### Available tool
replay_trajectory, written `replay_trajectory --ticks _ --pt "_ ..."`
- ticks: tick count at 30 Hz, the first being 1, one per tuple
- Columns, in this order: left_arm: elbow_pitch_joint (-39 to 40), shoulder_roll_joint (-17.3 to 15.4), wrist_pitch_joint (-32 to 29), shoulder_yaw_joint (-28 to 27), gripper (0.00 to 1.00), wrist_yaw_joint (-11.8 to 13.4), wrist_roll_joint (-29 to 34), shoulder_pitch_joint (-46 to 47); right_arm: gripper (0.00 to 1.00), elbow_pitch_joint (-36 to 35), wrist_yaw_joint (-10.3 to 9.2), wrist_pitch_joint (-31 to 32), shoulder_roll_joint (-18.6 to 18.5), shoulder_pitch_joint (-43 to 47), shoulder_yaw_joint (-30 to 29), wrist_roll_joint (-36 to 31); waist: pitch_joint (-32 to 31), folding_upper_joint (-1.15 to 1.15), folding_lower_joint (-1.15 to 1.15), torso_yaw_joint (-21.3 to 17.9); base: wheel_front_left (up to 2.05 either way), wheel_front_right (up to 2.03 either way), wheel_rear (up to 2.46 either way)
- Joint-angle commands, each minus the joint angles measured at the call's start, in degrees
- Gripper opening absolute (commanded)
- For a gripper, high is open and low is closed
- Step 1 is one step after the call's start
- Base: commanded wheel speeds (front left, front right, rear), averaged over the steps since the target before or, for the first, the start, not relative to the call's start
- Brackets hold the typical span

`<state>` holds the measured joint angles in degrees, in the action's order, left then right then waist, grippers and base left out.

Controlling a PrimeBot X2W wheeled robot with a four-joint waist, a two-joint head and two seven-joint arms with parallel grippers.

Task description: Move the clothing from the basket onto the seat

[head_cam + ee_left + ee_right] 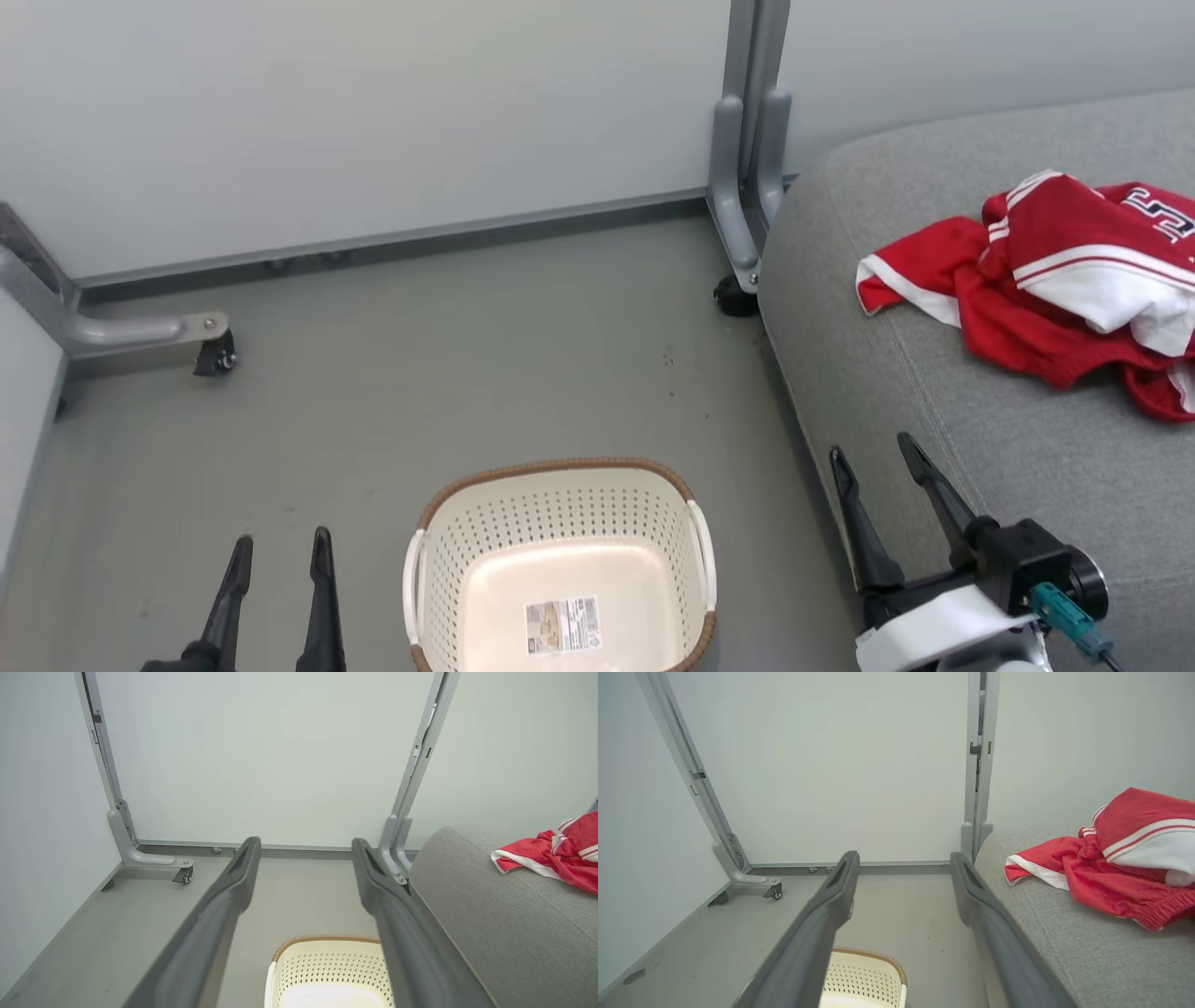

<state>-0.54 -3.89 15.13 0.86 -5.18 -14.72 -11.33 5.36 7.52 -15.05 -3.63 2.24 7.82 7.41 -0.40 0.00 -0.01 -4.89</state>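
Clothing [1036,280] on seat [887,420], right of basket [560,513]. Left end effector [283,539] and right end effector [868,446] flanking basket, spread wide.

Pale partition panels [373,121] meet a grey floor [467,355]. Far left of the grey upright post [747,168] stands a castored metal foot [140,329].

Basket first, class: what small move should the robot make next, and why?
Probably park the left hand and right hand, both open and empty: the basket holds just its label, and the clothing lies on the seat.
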Motion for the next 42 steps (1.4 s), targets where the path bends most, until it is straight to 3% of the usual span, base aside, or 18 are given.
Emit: replay_trajectory --ticks 1,10,24,25,30,42 --pt "-0.32 0.47 0.01 -0.61 1.0 -0.56 0.88 -1.87 1.0 0.02 -0.06 -0.19 -0.21 1.84 -0.28 0.34 -4.48 0.0 0.01 1.96 0.0 0.0 0.0" --pt "-0.67 0.97 0.02 -1.65 1.0 -1.61 3.81 -6.48 1.0 0.98 -0.06 -0.19 -0.6 5.69 0.79 -0.45 -5.91 0.0 0.01 1.29 0.0 0.0 0.0" --pt "-2.49 0.99 0.02 -0.76 1.0 -1.88 3.6 -5.54 1.0 1.24 -0.06 -0.19 -0.29 5.26 0.9 -0.41 -6.51 0.0 0.01 2.07 0.0 0.0 0.0" --pt "-2.4 0.99 -0.01 -0.72 0.0 -1.75 3.57 -5.9 0.0 1.19 0.0 0.0 -0.37 5.1 0.91 -0.22 -6.49 0.0 0.01 2.06 0.0 0.0 0.0" --pt "-4.83 1.17 -0.12 -0.57 0.0 -1.79 3.03 -5.84 0.0 3.46 0.01 0.16 -0.39 6.02 0.95 0.48 -6.49 0.0 0.01 2.1 0.0 0.0 0.0" --pt "-6.21 0.75 -3.16 -1.19 0.0 -1.86 -10.28 -2.04 0.0 4.16 0.0 2.81 -0.94 3.65 -0.57 14.8 -5.82 0.0 0.01 2.37 0.0 0.0 0.0"
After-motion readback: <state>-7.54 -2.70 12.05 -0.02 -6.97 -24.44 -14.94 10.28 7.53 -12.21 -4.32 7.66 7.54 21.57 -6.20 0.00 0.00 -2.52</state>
